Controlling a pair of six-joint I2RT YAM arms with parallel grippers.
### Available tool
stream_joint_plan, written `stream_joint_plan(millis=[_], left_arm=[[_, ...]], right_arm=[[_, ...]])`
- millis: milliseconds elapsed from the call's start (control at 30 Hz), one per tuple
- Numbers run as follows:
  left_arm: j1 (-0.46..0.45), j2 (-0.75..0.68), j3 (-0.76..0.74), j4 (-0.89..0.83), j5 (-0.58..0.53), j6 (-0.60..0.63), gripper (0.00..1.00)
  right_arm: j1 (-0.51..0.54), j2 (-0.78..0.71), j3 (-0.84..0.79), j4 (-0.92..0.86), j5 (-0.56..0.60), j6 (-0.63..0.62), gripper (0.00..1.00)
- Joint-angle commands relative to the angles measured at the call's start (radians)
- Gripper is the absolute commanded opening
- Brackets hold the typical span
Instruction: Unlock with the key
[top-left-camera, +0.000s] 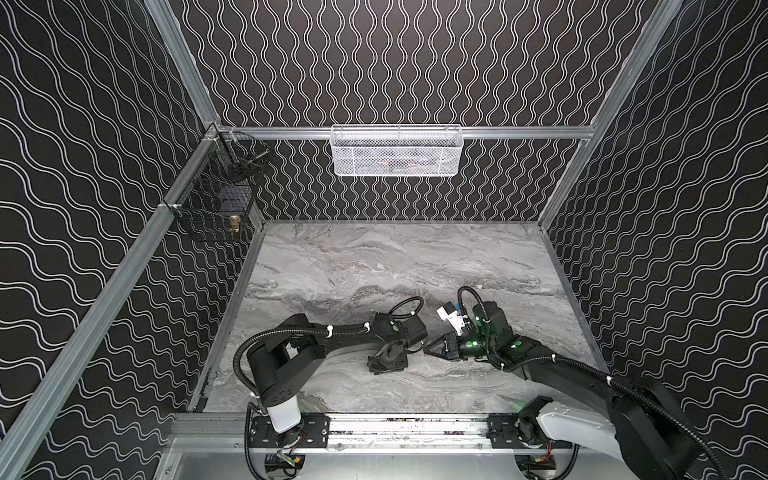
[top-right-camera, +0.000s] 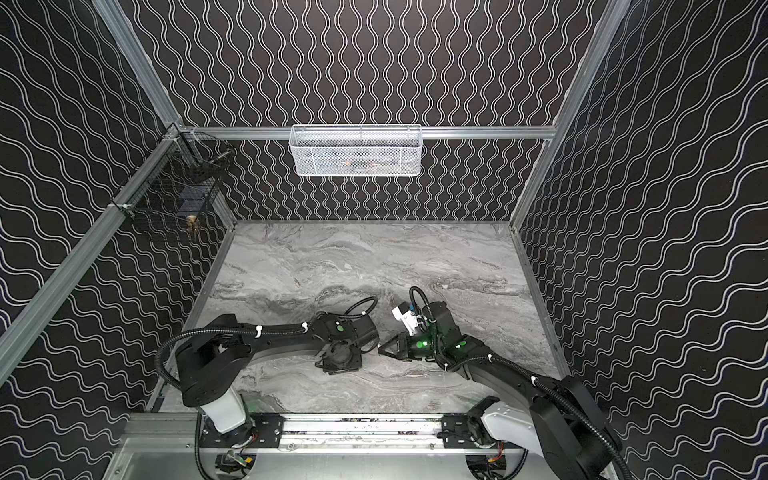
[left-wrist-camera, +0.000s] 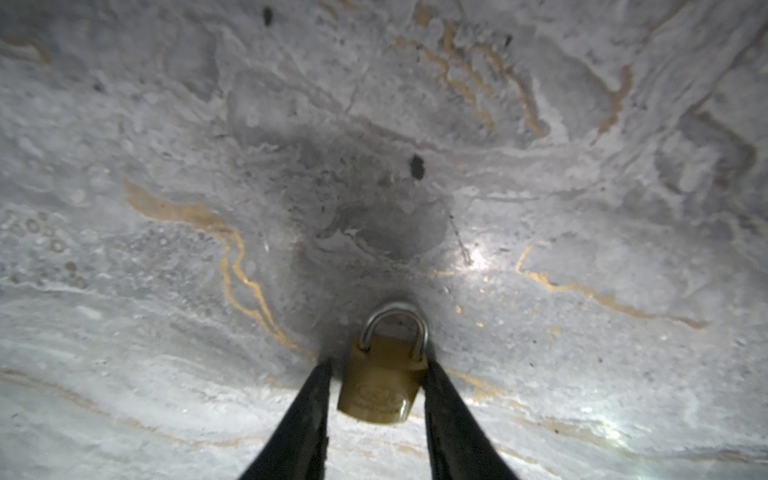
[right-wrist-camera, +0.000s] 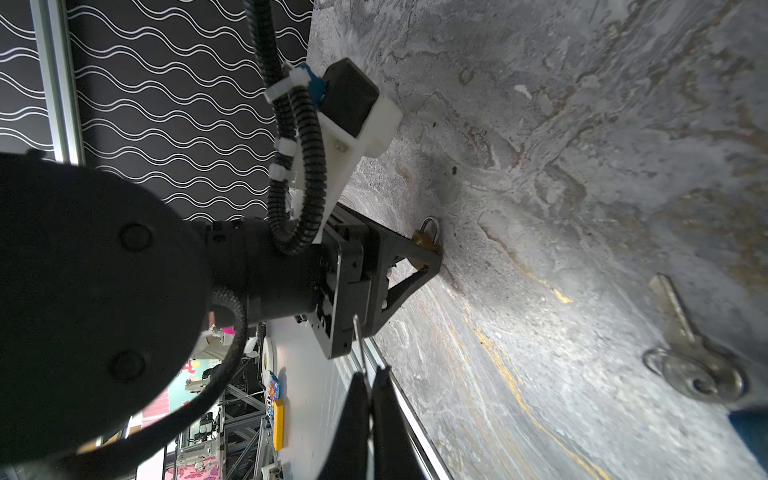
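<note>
A brass padlock (left-wrist-camera: 380, 386) with a steel shackle lies on the marble table (top-left-camera: 374, 266). My left gripper (left-wrist-camera: 378, 363) points down at it with a finger on each side. One finger touches the body, and a thin gap shows at the other. The right wrist view shows the same padlock (right-wrist-camera: 424, 239) between the left gripper's tips (right-wrist-camera: 432, 253). My right gripper (right-wrist-camera: 370, 376) is shut on a thin silver key (right-wrist-camera: 360, 345), seen edge-on, that sticks out from its tips. In both top views the right gripper (top-left-camera: 426, 352) (top-right-camera: 380, 352) hovers just right of the left wrist.
Another silver key (right-wrist-camera: 690, 353) lies flat on the table near the right wrist camera. A white mesh basket (top-left-camera: 395, 151) hangs on the back rail. A black wire basket (top-left-camera: 216, 195) hangs in the back left corner. Patterned walls close in the table on three sides.
</note>
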Motion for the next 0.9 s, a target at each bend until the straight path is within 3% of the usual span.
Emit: stream_joint_plan(millis=[0, 500, 867], left_arm=[[0.006, 0.032, -0.016, 0.044, -0.011, 0.019, 0.36], [0.006, -0.011, 0.002, 0.032, -0.046, 0.003, 0.23], [0.010, -0.180, -0.012, 0.035, -0.148, -0.086, 0.16]], right_arm=[[-0.001, 0.003, 0.004, 0.031, 0.005, 0.005, 0.00], [-0.002, 0.004, 0.022, 0.002, -0.006, -0.003, 0.00], [0.008, 0.012, 0.012, 0.040, -0.021, 0.082, 0.00]])
